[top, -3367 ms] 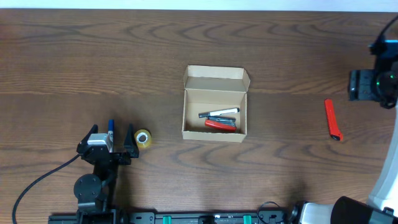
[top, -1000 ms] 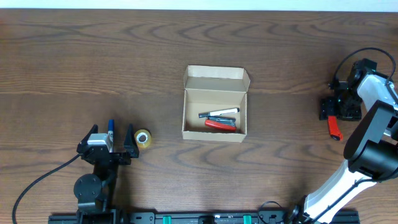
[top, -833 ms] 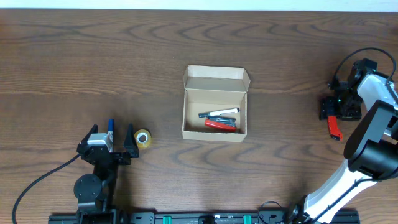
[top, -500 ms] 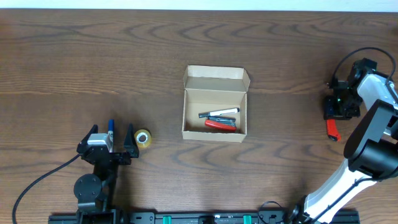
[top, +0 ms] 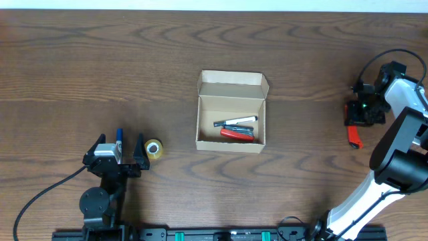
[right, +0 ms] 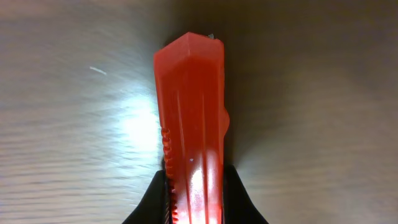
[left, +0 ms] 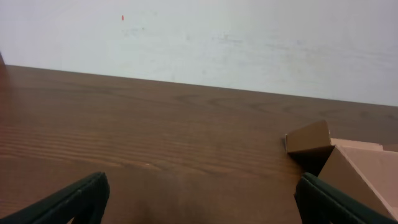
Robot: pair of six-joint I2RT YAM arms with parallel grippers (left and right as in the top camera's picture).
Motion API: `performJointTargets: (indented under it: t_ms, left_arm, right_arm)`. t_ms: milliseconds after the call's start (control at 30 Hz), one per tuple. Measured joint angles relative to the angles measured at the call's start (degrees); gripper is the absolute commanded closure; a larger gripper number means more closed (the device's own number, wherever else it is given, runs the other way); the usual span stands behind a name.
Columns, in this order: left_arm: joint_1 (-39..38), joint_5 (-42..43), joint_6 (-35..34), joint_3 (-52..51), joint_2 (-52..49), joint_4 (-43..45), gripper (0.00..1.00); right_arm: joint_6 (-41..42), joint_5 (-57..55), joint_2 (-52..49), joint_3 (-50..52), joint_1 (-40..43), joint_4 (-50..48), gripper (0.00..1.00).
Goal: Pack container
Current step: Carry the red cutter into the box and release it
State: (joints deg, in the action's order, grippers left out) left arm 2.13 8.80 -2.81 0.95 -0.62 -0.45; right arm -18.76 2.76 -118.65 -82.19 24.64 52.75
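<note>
right fingers [right: 151, 202] were pinched shut around the middle of the red cutter [right: 193, 118], far right of the overhead view, well apart from the container [top: 231, 110]. container sat mid-frame on the tabletop [top: 100, 67], flap open toward the top, a marker [top: 235, 122] and a red tool [top: 237, 134] already inside. left fingers [left: 78, 198] were wide open and empty, lower left of the overhead view near a tape roll [top: 154, 149]. risk: grip looked near mid-body with the cutter overhanging on both sides, so it could swing or slip in the carry. it could also bridge the box wall or land across the contents and block the flap.
</note>
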Motion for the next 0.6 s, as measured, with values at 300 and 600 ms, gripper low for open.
performJointTargets:
  t_ms: [300,600]
  left_arm:
    - [0.0,0.0,0.0,0.0,0.0,0.0,0.05]
    - [0.0,1.0,0.0,0.0,0.0,0.1,0.05]
  right_arm:
    - [1.2,18.9,14.3,-12.4,-6.8,-0.5,0.99]
    - [-5.6,34.0,29.2,-20.3,-27.4,0.9,0.99]
